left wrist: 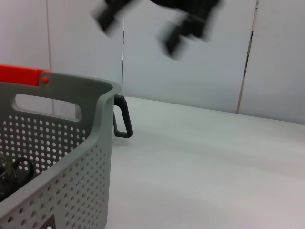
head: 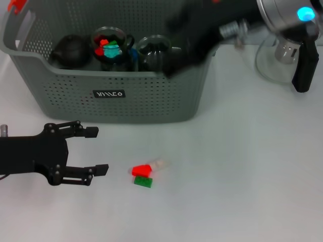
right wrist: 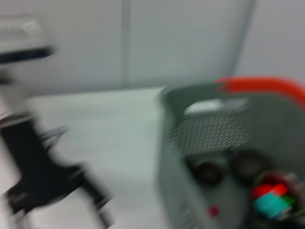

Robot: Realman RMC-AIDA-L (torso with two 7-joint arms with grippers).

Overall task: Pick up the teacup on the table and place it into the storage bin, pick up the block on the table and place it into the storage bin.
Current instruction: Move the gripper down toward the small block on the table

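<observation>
Low on the white table, the black left gripper [head: 96,151] hovers with fingers spread, empty, near the red and green blocks [head: 143,175]. Above the grey-green perforated storage bin [head: 151,96], the right gripper [head: 189,48] blurs; its fingers cannot be told.

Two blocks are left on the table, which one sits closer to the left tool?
The red block is marginally closer to the left tool. The green block lies just in front of the red block, touching it, on the side away from the storage bin.
</observation>
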